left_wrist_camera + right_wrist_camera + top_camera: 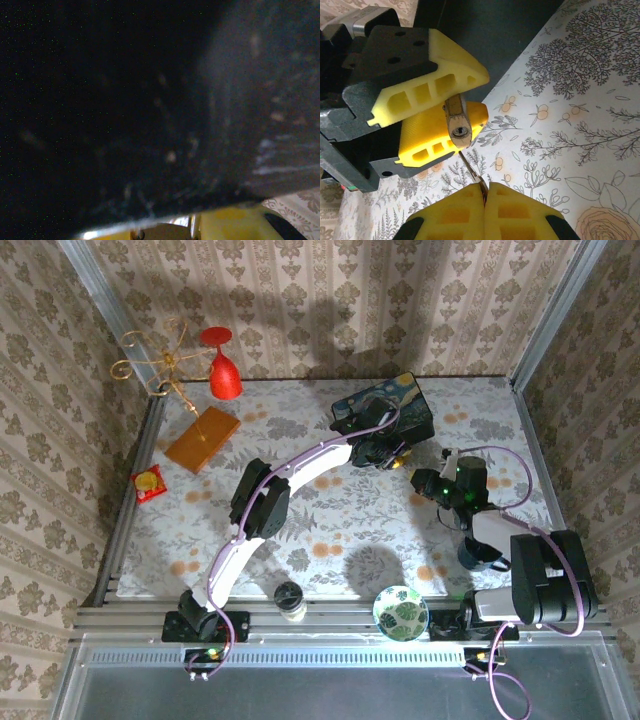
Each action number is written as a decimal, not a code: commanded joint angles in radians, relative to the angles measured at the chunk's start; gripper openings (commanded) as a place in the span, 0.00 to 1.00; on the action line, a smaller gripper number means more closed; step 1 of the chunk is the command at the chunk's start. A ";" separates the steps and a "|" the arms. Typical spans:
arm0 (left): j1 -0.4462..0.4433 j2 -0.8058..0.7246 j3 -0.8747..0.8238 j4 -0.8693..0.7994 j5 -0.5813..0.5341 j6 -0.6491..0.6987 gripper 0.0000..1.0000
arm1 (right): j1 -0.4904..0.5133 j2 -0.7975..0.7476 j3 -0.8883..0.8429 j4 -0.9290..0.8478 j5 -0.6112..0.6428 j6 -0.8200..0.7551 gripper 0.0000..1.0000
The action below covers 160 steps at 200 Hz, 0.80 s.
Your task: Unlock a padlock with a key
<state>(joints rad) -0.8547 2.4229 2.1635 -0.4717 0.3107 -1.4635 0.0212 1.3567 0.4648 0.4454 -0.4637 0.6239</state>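
In the right wrist view the small brass padlock (pixel 458 122) is clamped between the yellow fingers (pixel 437 75) of my left gripper (pixel 387 452), its keyhole end turned toward the camera. My right gripper (pixel 484 189) is shut on the slim key (pixel 471 171). The key's blade sticks out from the pads, and its tip sits just under the padlock's bottom, beside the keyhole and outside it. In the top view my right gripper (pixel 422 480) faces the left one in front of the dark blue starry box (pixel 400 400). In the left wrist view the box (pixel 150 110) is pressed close, and the padlock (pixel 162 232) peeks in at the bottom edge.
A red wine glass (pixel 222 375) and a gold wire ornament (pixel 150 365) stand at the back left, with a brown wooden block (pixel 203 438) and a red packet (pixel 150 483) nearby. A cup (pixel 290 600) and a green patterned bowl (pixel 400 612) sit at the near edge.
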 commanded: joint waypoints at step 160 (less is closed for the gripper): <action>0.014 0.025 0.006 0.038 0.051 -0.058 0.00 | -0.006 -0.012 -0.009 0.035 0.061 0.010 0.00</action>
<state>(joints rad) -0.8505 2.4229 2.1635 -0.4629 0.3214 -1.4677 0.0212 1.3346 0.4633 0.4473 -0.4179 0.6281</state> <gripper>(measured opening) 0.278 0.060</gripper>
